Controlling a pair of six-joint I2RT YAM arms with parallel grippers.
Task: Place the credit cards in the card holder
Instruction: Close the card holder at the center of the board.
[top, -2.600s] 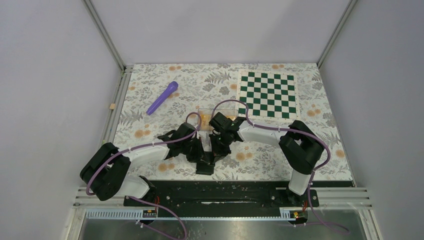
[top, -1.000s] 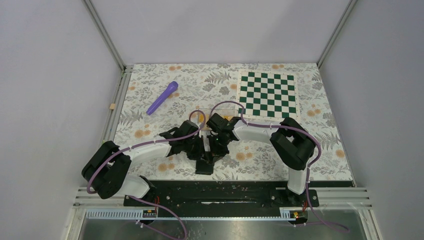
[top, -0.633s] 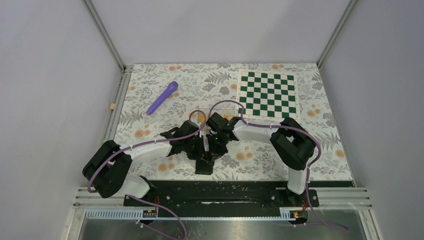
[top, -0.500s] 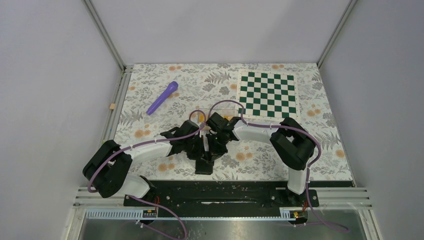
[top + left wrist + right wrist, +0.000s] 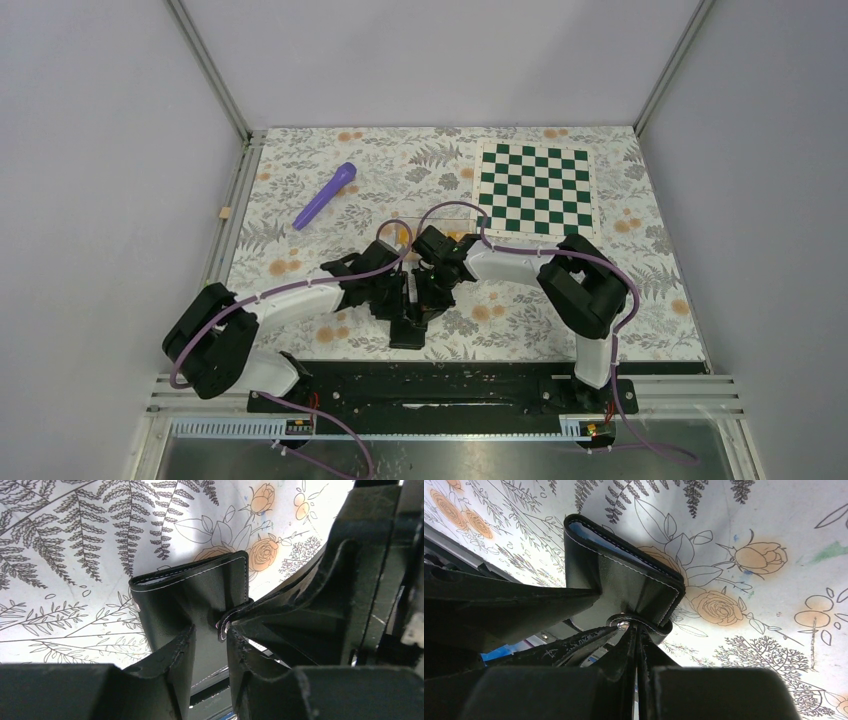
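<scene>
Right gripper (image 5: 635, 636): we see its fingers pressed tight together, pinching the snap tab (image 5: 646, 622) of the card holder (image 5: 624, 577), w/ the metal stud (image 5: 623, 625) right at the tips. The card holder looks folded. Its black outer face is turned to both wrist cams, and a blue-grey strip of lining shows along its far edge in the right wrist view. In the top view it sits near the front-centre of the floral table (image 5: 620, 300), btwn the two wrists.

Left gripper (image 5: 210, 631) has its fingers a narrow gap apart, and the card holder's black face fills that gap. We can't tell whether they clamp it or only lie against it.

Credit cards (image 5: 402, 236) — we can't make any out; part of a clear, flat box with some yellow-orange shows just behind the wrists in the top view, mostly hidden by arm & cable. It's near the card holder, not touching it.

Farther back, a purple pen-like thing (image 5: 325, 195) lies on the left & a green-and-white chequered board (image 5: 533, 188) on the right, both well apart from the grippers.
</scene>
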